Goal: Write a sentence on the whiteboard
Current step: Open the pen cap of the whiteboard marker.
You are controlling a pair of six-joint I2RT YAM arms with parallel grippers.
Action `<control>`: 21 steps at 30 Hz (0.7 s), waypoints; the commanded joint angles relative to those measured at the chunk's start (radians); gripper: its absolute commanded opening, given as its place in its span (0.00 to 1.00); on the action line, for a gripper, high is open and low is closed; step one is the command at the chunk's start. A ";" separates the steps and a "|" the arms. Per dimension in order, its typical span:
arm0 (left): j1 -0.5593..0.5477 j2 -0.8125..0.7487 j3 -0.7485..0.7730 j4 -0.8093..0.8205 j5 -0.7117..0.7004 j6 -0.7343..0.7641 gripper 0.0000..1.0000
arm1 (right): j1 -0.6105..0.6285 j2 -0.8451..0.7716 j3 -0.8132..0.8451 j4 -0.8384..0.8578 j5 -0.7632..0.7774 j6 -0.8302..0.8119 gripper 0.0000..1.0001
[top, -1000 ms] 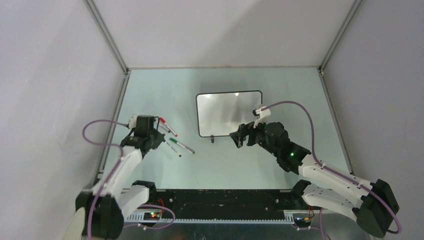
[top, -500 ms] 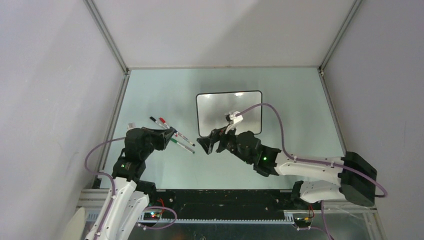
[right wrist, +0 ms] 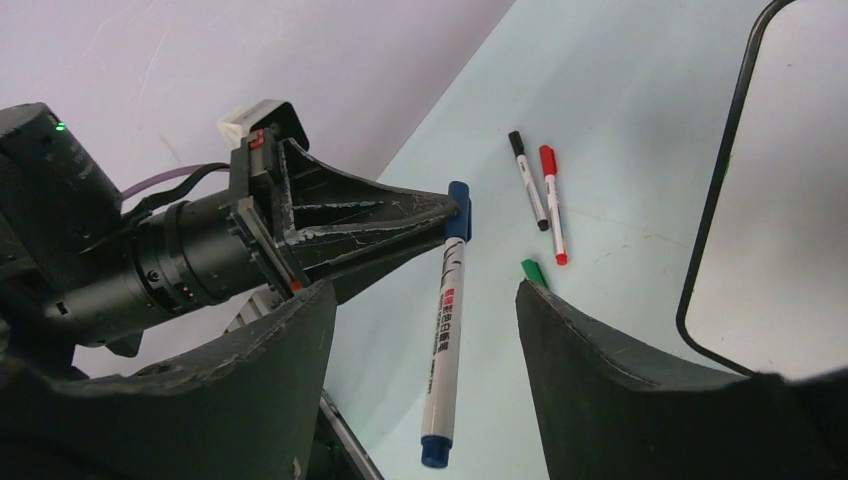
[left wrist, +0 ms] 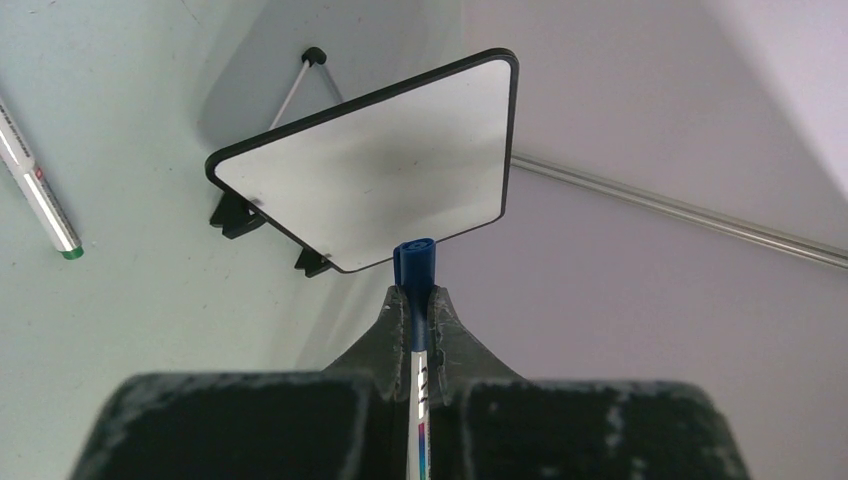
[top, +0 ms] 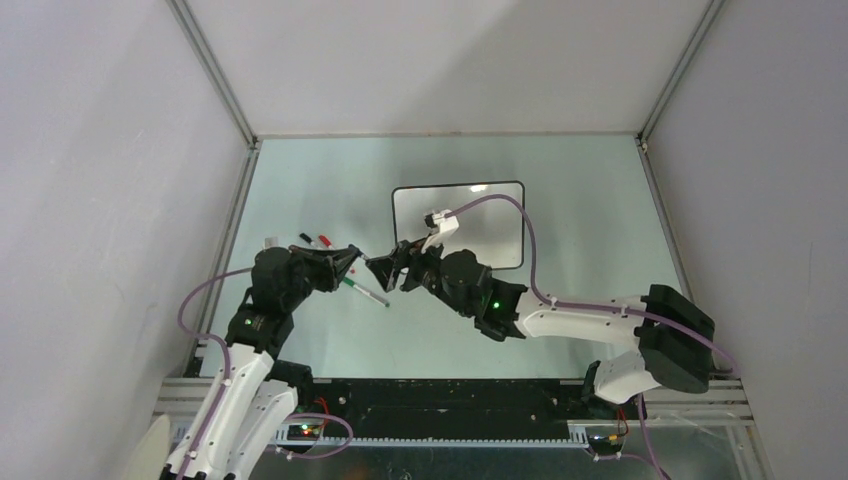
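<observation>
The whiteboard [top: 492, 222] stands at the middle back of the table, and its face is blank; no sentence shows on it. It also shows in the left wrist view [left wrist: 370, 175] and at the right edge of the right wrist view [right wrist: 790, 200]. My left gripper [top: 353, 254] is shut on the blue cap of a white-bodied blue marker [right wrist: 446, 320] and holds it above the table. In the left wrist view the gripper [left wrist: 420, 300] pinches the cap [left wrist: 415, 258]. My right gripper [right wrist: 425, 295] is open, one finger on each side of the marker's body without touching it.
A black marker [right wrist: 527, 180], a red marker [right wrist: 551, 205] and a green marker [top: 366, 293] lie on the table left of the board, under the two grippers. Grey walls close in the left, back and right sides.
My right arm has swung left from in front of the board to my left gripper. My left gripper has risen and turned right with the blue marker.
</observation>
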 commanded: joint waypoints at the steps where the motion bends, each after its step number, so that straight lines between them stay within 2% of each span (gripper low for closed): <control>1: -0.007 0.001 0.032 0.044 0.026 -0.020 0.00 | 0.007 0.043 0.062 0.000 0.014 0.043 0.70; 10: -0.008 -0.004 0.029 0.049 0.032 -0.029 0.00 | 0.009 0.096 0.087 -0.024 -0.010 0.073 0.61; 17: -0.007 -0.016 0.020 0.048 0.037 -0.039 0.00 | 0.008 0.128 0.114 -0.040 -0.020 0.086 0.45; 21: -0.008 -0.021 0.015 0.048 0.040 -0.042 0.00 | 0.008 0.138 0.116 -0.035 -0.020 0.093 0.41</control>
